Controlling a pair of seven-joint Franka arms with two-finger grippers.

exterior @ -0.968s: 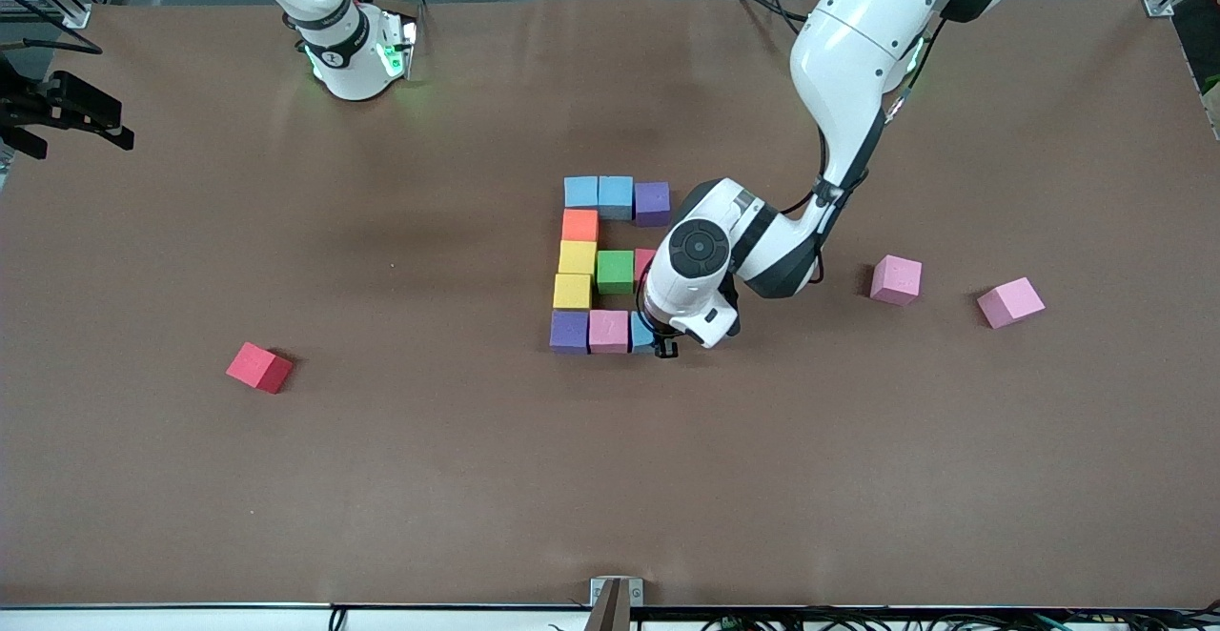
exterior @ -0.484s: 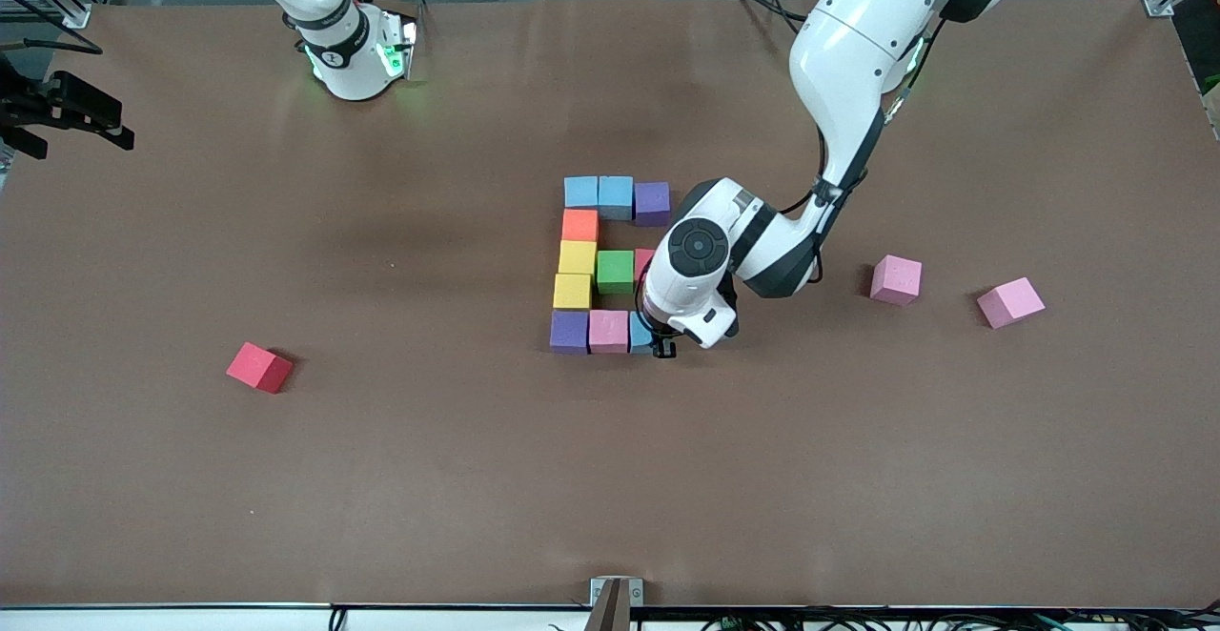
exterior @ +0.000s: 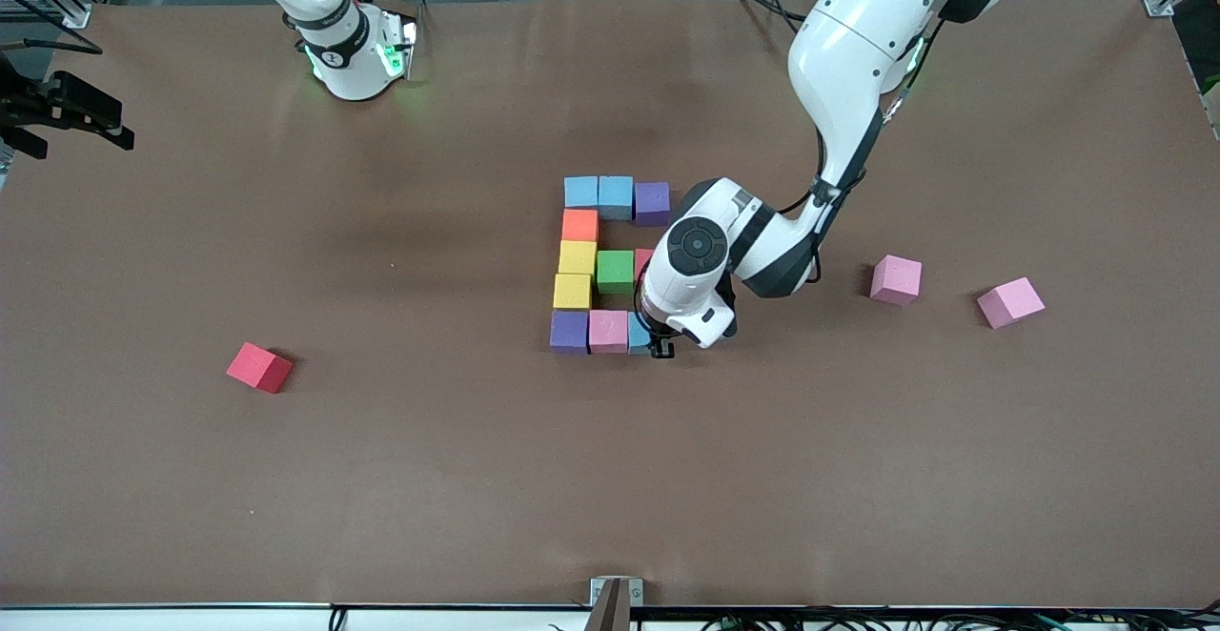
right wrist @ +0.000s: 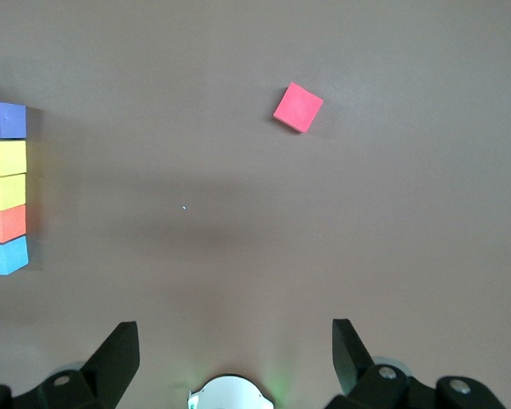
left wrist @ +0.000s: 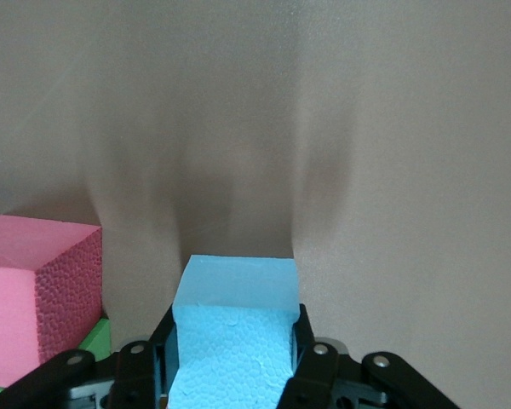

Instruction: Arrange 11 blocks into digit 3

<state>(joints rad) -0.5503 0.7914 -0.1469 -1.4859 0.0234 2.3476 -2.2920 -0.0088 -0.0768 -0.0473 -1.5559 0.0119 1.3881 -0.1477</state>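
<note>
The digit 3 lies mid-table as coloured blocks: two blue and a purple in the row farthest from the front camera, orange and two yellow in the column, green in the middle bar. The nearest row has purple and pink. Beside that pink one sits a light blue block, with my left gripper opening around it at table level. My right gripper waits open over bare table near its base.
A red block lies loose toward the right arm's end. Two pink blocks lie loose toward the left arm's end. The left hand hides most of a reddish block beside the green one.
My left hand has edged slightly toward the pink block of the nearest row, taking the light blue block with it. The right arm has not moved.
</note>
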